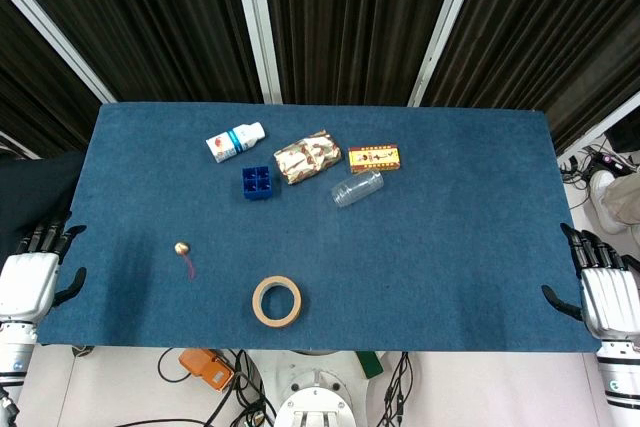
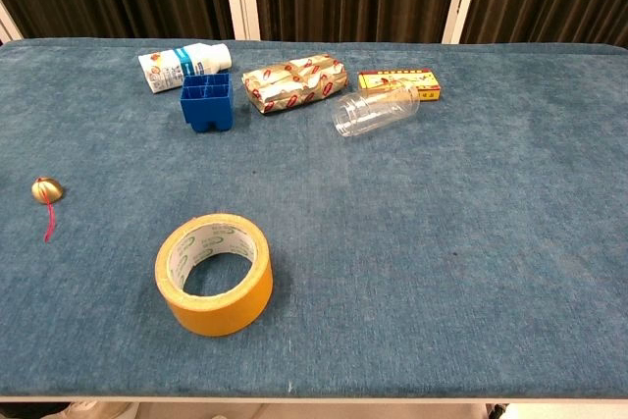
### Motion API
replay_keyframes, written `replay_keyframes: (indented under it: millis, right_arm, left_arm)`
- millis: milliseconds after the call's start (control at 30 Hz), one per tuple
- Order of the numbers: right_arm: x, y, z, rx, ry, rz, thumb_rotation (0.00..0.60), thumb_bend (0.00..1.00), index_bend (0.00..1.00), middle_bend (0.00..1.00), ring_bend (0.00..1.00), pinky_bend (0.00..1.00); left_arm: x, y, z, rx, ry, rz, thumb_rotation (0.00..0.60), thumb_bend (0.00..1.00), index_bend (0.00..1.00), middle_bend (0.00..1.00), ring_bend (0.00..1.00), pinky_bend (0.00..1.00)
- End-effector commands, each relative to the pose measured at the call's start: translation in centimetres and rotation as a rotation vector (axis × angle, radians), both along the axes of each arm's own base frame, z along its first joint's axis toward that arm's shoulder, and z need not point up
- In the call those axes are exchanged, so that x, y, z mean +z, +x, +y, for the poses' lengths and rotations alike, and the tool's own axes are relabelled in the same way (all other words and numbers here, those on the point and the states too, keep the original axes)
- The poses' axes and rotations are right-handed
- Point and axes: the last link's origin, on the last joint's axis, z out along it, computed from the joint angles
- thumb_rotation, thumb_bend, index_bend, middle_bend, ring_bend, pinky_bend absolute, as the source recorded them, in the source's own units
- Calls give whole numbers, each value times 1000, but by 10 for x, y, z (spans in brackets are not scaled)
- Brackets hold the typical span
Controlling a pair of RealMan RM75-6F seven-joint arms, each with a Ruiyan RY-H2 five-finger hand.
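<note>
My left hand hangs off the table's left edge, fingers apart, holding nothing. My right hand hangs off the right edge, likewise spread and empty. Neither hand shows in the chest view. On the blue cloth lie a yellow tape roll near the front, a small gold bell with a red string at the left, a blue grid block, a white bottle, a patterned packet, a clear jar on its side, and a yellow box.
The blue-covered table is backed by dark curtains with white posts. Cables and an orange device lie on the floor below the front edge. The bell is the thing nearest my left hand.
</note>
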Motion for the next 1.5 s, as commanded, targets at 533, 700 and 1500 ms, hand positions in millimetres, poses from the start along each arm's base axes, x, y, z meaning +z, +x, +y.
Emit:
replay_keyframes:
  millis: [533,700,1500]
  right_arm:
    - [1,-1,-1,-18,10,-26,600,323,60,203,174,239]
    - [0,-1,-2,-24,21,-25,600,323,60,203,174,239]
    - [-1,0,-4,-36,34,-15,600,323,59,203,174,239]
  left_arm:
    - [-37,5,2,-17,-196,-158,600,356,178,31,1,174]
    - [-58,16,13,-41,-270,-161,600,329,178,31,0,173]
    - [-98,28,105,-38,-365,-113,600,289,237,31,0,173]
